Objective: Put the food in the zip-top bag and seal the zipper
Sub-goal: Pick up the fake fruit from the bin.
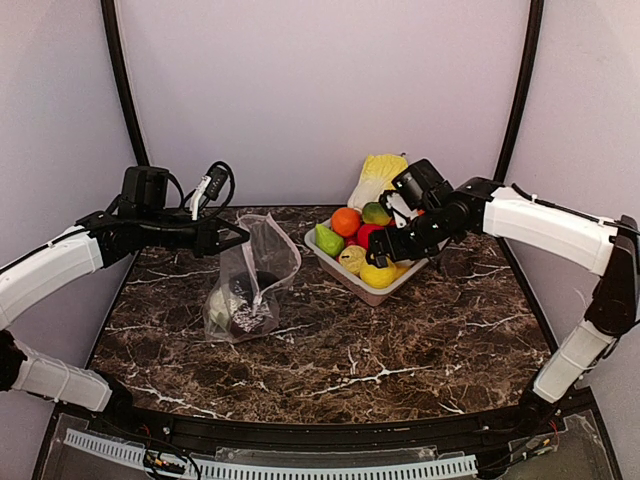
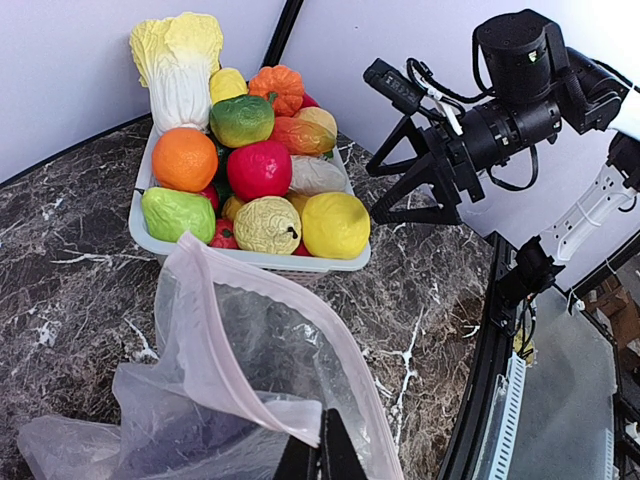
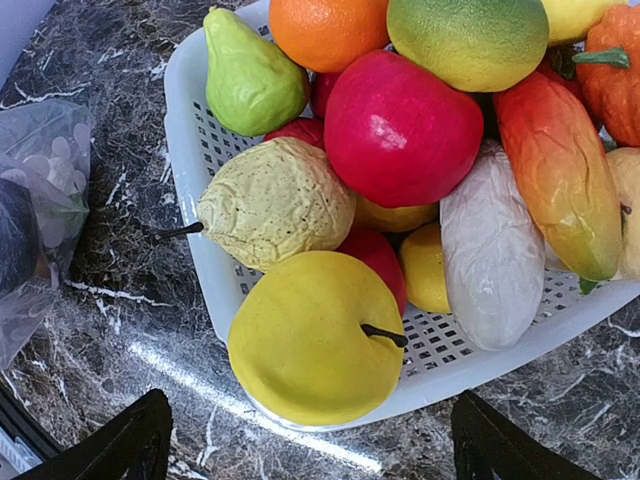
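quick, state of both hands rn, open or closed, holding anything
left hand: closed on the pink edge of the bag.
right hand: open, empty, above the basket.

A white perforated plastic tray [image 3: 190, 150] fills most of the view, heaped with toy produce. A round yellow fruit with a dark stem [image 3: 310, 335] sits at its near corner, with a wrinkled pale-yellow piece [image 3: 275, 200], a glossy red apple [image 3: 400, 130] and a green pear [image 3: 250, 80] behind. At the left edge shows a clear plastic bag with a pale piece and a dark round piece [image 3: 15, 235] inside. The gripper [image 3: 315, 450] hangs over the dark marbled bench [image 3: 110, 320], black fingers [image 3: 125, 445] spread wide.
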